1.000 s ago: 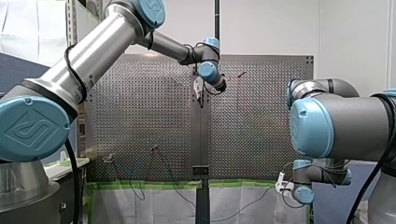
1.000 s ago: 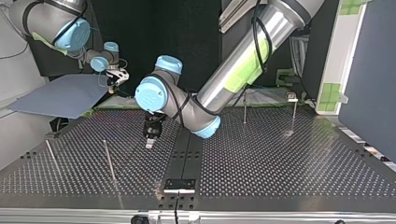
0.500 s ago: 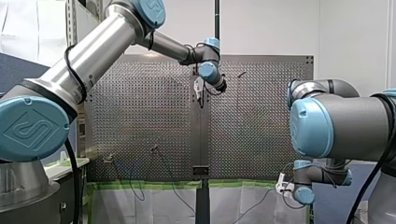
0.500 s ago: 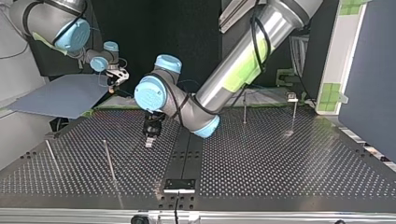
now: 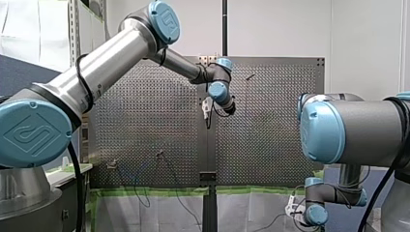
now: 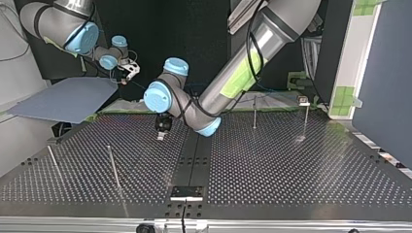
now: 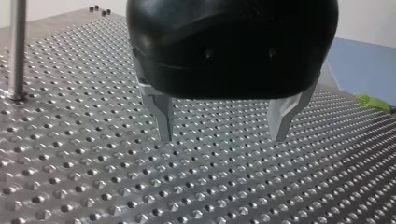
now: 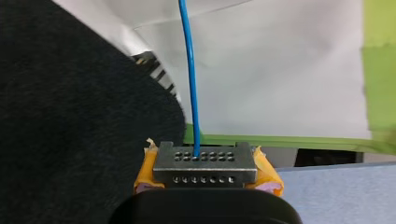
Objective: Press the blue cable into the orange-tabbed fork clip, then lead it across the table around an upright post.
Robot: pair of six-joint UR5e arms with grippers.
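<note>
The blue cable (image 8: 190, 70) is pinched in the right arm's fingers (image 8: 204, 170), closed on it beyond the counter's (image 6: 291, 170) far edge at the top view's left. The left arm's fingers (image 7: 164, 114) are spread wide, empty, just above the perforated metal. Whether pressing has been done cannot be told; the fork clip cannot be made out, so where the cable must go next is unclear. Upright posts (image 6: 112, 165) are stood on the counter; green tape (image 5: 145, 192) is laid along its edge.
</note>
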